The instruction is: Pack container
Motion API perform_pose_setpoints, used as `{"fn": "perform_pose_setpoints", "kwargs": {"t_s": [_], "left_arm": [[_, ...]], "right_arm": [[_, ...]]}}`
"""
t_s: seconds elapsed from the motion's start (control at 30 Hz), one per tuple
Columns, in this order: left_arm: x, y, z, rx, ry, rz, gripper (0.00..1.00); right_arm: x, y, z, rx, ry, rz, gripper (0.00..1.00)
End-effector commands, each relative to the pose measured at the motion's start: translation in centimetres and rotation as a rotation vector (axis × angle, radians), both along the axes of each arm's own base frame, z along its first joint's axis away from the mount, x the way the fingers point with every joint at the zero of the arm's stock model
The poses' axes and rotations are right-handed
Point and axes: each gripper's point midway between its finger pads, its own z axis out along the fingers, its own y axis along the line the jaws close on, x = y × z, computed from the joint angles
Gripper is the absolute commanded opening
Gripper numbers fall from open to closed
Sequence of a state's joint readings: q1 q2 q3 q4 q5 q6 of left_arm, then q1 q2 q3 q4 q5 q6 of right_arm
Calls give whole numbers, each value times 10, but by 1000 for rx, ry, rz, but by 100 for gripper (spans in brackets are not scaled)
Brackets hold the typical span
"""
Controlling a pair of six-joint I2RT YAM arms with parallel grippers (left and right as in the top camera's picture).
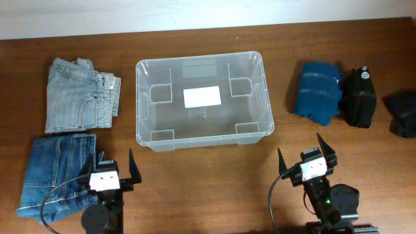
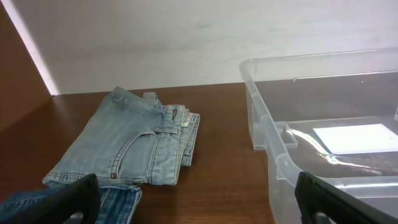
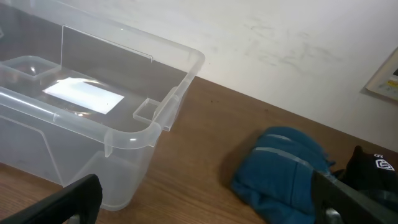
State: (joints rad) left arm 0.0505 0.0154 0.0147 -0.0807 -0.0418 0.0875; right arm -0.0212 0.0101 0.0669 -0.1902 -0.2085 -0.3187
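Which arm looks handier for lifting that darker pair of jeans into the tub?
Left, probably. The open left gripper sits right next to the darker jeans, while the right gripper is away from them, near the other end of the container.

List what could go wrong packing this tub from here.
Folded light jeans may unfold when pinched and drape over the container rim. The dark jeans lie close against the left arm, so a descent could be cramped. The dark garment at the right edge may be hard to reach.
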Motion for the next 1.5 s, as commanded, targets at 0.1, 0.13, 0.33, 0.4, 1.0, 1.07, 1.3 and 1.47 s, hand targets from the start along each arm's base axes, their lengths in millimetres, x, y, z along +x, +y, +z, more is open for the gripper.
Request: {"fn": "perform_pose_setpoints", "kwargs": {"t_s": [0.1,0.13,0.33,0.4,1.0,1.07,1.3,1.47], "left_arm": [[0,-1,0,20,-3,-6,99],[0,-1,-1,19,-2,-6,99],[0,-1,-1,19,-2,-6,99],[0,-1,0,20,-3,-6,99],[-1,1,44,-88,-187,4,99],[-5,0,66,-131,-232,0,99],[-1,1,130,-147,-66,16,100],[23,14,162,-202,175,84,99]], "right_arm": [[0,-2,-3,-3,3,-9,99],[0,-2,-3,-3,3,-9,98],[0,-2,-3,-3,3,-9,98],[0,-2,-3,-3,3,-9,98],[0,-2,-3,-3,3,-9,98],[0,-2,-3,-3,3,-9,98],[0,-2,-3,-3,3,-9,98],[0,-2,-3,-3,3,-9,98]]}}
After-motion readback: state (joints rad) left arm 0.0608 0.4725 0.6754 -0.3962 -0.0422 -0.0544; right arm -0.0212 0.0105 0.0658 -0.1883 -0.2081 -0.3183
